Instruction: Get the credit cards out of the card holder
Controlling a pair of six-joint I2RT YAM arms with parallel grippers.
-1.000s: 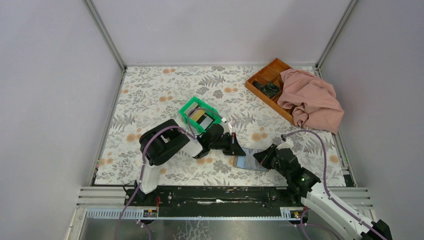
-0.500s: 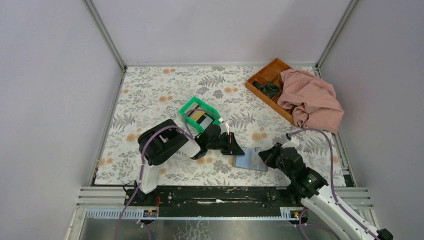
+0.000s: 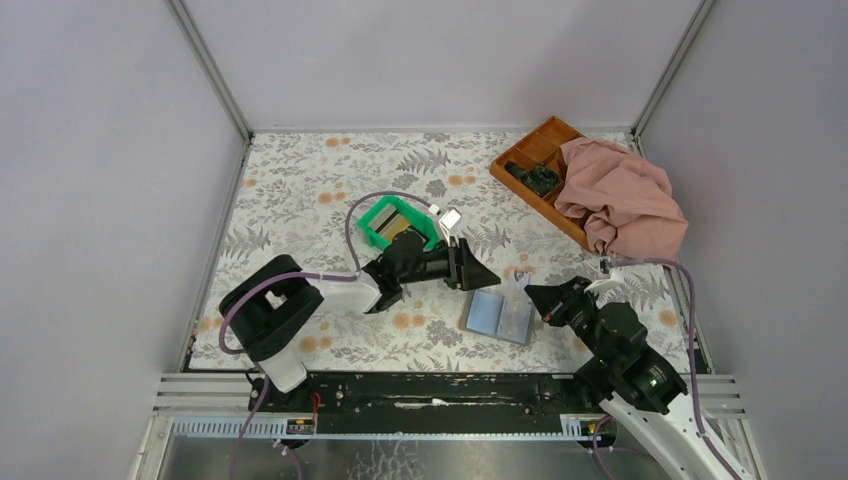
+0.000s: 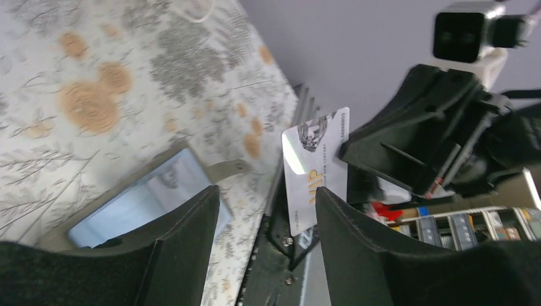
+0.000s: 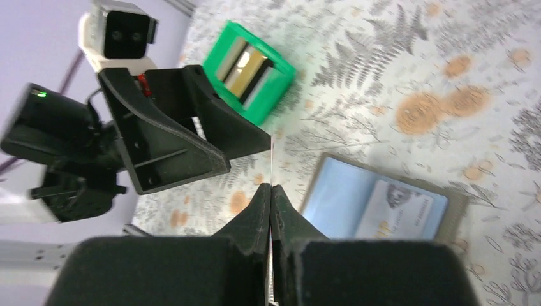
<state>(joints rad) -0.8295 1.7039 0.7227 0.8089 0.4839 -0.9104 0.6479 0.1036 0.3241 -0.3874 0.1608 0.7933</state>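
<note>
Top external view: the card holder (image 3: 499, 316) lies open and flat on the tabletop (image 3: 300, 180), close to the near edge and right of the middle — a second card (image 5: 400, 203) sits tucked in one half of it. The right fingers (image 5: 270, 191) are pinched together on a credit card (image 4: 317, 171), lifted clear by the holder's far right corner. The left fingers (image 3: 478, 270) stand apart with nothing between them, just beyond the holder's far edge. A green bin (image 3: 398, 222) with flat cards inside sits near mid-tabletop.
</note>
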